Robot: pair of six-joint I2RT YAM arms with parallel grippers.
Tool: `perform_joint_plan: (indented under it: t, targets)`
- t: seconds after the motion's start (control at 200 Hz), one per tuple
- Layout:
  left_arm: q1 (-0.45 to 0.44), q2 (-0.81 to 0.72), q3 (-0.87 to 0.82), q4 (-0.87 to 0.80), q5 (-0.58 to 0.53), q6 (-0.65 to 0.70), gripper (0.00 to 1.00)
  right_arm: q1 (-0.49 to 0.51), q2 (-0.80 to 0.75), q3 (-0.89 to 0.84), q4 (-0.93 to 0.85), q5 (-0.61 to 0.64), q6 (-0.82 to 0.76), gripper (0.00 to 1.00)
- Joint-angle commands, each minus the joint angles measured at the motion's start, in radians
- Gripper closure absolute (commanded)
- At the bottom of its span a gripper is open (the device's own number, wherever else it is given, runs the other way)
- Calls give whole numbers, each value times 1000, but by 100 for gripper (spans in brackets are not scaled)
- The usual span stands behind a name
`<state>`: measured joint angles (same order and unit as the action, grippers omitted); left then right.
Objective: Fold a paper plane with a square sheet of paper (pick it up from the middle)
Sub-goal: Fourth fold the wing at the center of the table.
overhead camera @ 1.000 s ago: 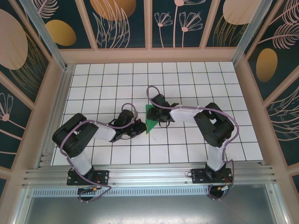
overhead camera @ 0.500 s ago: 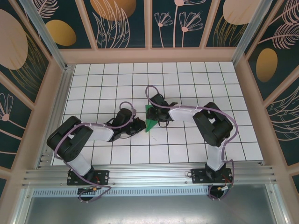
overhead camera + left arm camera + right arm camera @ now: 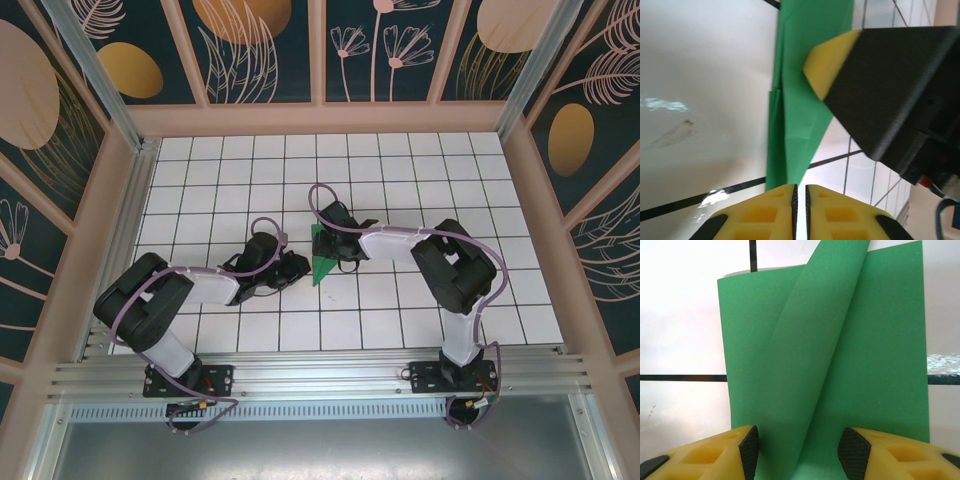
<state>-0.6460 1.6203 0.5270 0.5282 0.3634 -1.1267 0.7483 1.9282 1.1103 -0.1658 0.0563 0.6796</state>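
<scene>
Tiled table [image 3: 200,180]: right end effector has seemingly slackened on green paper [image 3: 805,75].

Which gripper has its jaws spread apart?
The right gripper: its jaws stand apart either side of a raised flap of the green paper. The left gripper has jaws almost closed at the paper's tip.

Left arm [image 3: 205,285]: rises from the near-left base, forearm lying low and reaching right toward the middle.
Left tool [image 3: 800,194]: points right, yellow fingertips [image 3: 762,215] almost together, a thin slit between.
Right arm [image 3: 395,243]: elbow bent at right, forearm stretched left.
Right tool [image 3: 799,442]: faces the left tool closely, jaws parted.
</scene>
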Motion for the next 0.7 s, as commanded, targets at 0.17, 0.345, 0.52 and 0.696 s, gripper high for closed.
perform_joint_plan:
  t: [0.17,0.345,0.52,0.696]
  targets:
    - [-7,62,0,147,110,-10,91,-27,169,-90,-172,85,-11,46]
    - [-17,123,9,144,117,-13,91,-27,170,-89,-173,84,-10,46]
    - [-21,141,10,120,107,-8,91,-27,169,-90,-172,82,-9,46]
    - [-22,148,10,98,104,0,91,-27,171,-87,-175,82,-8,46]
